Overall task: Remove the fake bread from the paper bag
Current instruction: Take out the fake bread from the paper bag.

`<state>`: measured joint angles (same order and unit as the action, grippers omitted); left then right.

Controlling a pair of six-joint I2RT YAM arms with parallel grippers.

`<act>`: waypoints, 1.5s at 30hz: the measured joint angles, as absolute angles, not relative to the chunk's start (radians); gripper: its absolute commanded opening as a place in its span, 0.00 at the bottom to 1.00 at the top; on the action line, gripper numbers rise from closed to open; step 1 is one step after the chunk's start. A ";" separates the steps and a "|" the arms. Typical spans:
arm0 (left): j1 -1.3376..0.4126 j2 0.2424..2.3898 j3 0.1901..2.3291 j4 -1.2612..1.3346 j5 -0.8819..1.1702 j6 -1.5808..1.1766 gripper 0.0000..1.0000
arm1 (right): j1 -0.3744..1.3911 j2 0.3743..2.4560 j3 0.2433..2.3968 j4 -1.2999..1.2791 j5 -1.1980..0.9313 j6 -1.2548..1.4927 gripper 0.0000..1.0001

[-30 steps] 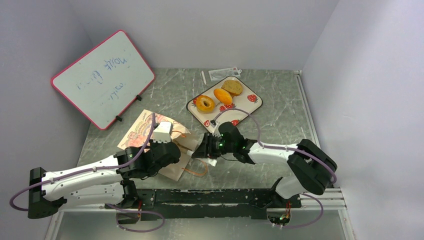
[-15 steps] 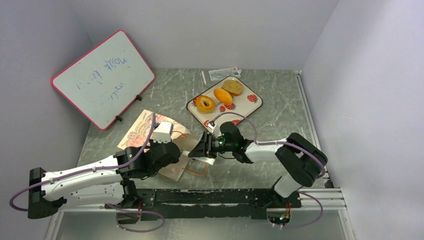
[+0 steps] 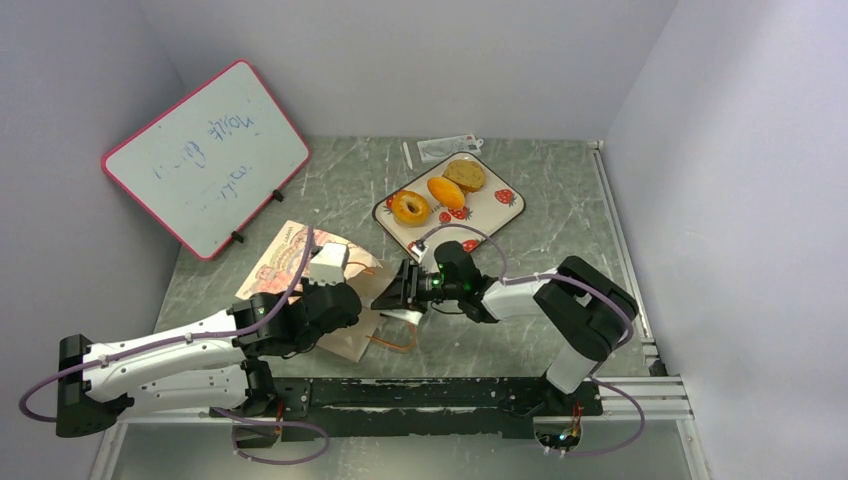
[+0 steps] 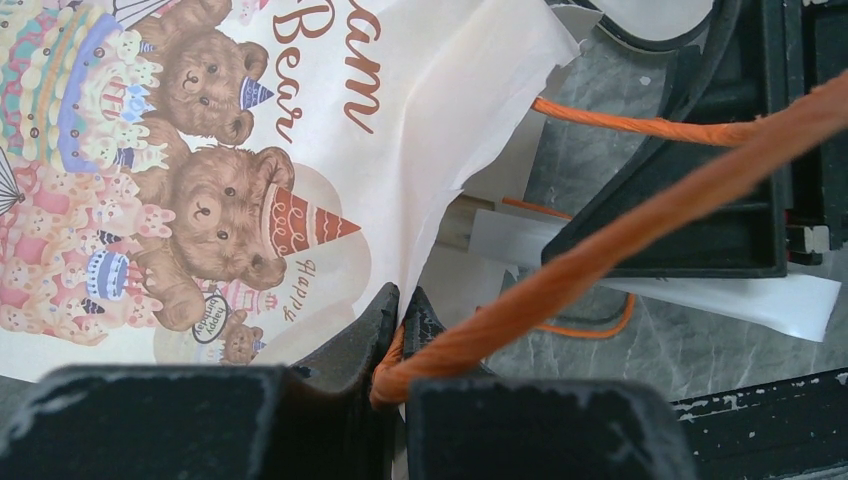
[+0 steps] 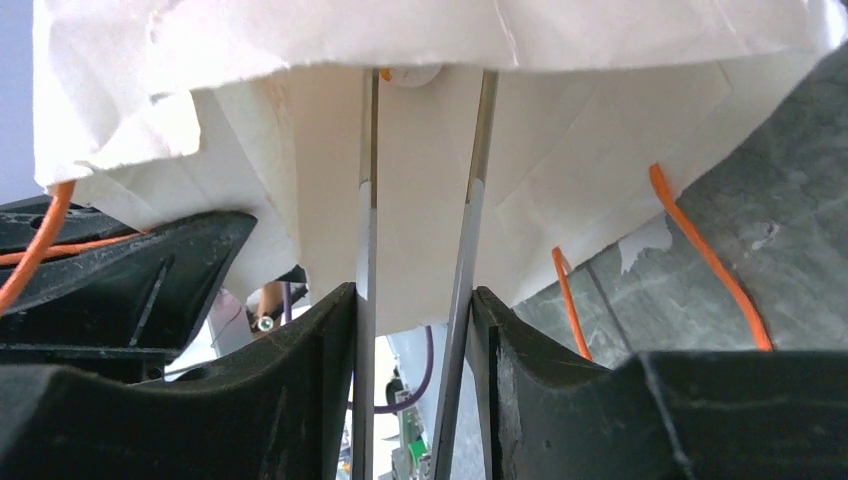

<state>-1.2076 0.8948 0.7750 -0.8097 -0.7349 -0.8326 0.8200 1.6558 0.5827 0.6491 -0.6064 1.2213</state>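
Observation:
The paper bag (image 3: 290, 262) lies flat on the table, bear-print face up and mouth toward the right; it also shows in the left wrist view (image 4: 300, 120) and the right wrist view (image 5: 250, 130). My left gripper (image 3: 345, 305) (image 4: 402, 300) is shut on the bag's mouth edge and its orange cord handle (image 4: 620, 230). My right gripper (image 3: 385, 298) (image 5: 420, 290) is part open, its fingers holding a pair of tongs whose tips reach into the bag's mouth. A ring doughnut (image 3: 410, 208), an orange oval bun (image 3: 445, 192) and a rough tan bun (image 3: 464, 174) lie on the tray.
The strawberry-print tray (image 3: 487, 210) sits behind the right gripper. A pink-framed whiteboard (image 3: 205, 155) leans at the back left. A small clear packet (image 3: 445, 148) lies by the back wall. A second orange handle (image 3: 395, 345) trails toward the black front rail (image 3: 450, 395).
My right gripper has moved left, pushing the tongs further into the bag's mouth, and its elbow has followed leftward. The left arm and the bag have stayed put.

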 measured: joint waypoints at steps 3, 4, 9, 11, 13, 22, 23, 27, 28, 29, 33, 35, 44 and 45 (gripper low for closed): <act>-1.208 0.895 0.775 -0.806 -0.729 -0.830 0.07 | 0.820 1.671 0.593 0.672 -0.606 1.235 0.48; -1.208 0.895 0.775 -0.804 -0.728 -0.830 0.07 | 0.820 1.674 0.594 0.679 -0.607 1.238 0.48; -1.208 0.894 0.775 -0.804 -0.723 -0.830 0.07 | 0.819 1.700 0.602 0.725 -0.607 1.264 0.47; -1.208 0.890 0.775 -0.804 -0.719 -0.830 0.07 | 0.819 1.726 0.615 0.743 -0.607 1.273 0.48; -1.208 0.888 0.775 -0.803 -0.715 -0.829 0.07 | 0.819 1.752 0.630 0.757 -0.606 1.279 0.48; -1.207 0.886 0.775 -0.793 -0.708 -0.817 0.07 | 0.820 1.860 0.708 0.804 -0.612 1.302 0.35; -1.207 0.884 0.775 -0.793 -0.708 -0.817 0.07 | 0.821 1.866 0.714 0.805 -0.613 1.303 0.30; -1.206 0.866 0.775 -0.793 -0.707 -0.818 0.07 | 0.822 1.882 0.717 0.811 -0.617 1.312 0.18; -1.207 0.859 0.775 -0.794 -0.708 -0.820 0.07 | 0.822 1.883 0.716 0.810 -0.618 1.317 0.16; -1.207 0.854 0.775 -0.796 -0.709 -0.825 0.07 | 0.822 1.883 0.713 0.813 -0.619 1.317 0.13; -1.207 0.844 0.775 -0.811 -0.721 -0.855 0.07 | 0.822 1.866 0.677 0.823 -0.620 1.322 0.05; -1.207 0.850 0.776 -0.823 -0.731 -0.878 0.07 | 0.820 1.839 0.653 0.819 -0.620 1.320 0.03; -1.207 0.904 0.822 -0.932 -0.794 -0.979 0.07 | 0.773 1.674 0.546 0.763 -0.621 1.297 0.00; -1.207 0.904 0.823 -0.943 -0.803 -0.994 0.07 | 0.765 1.650 0.535 0.748 -0.622 1.293 0.00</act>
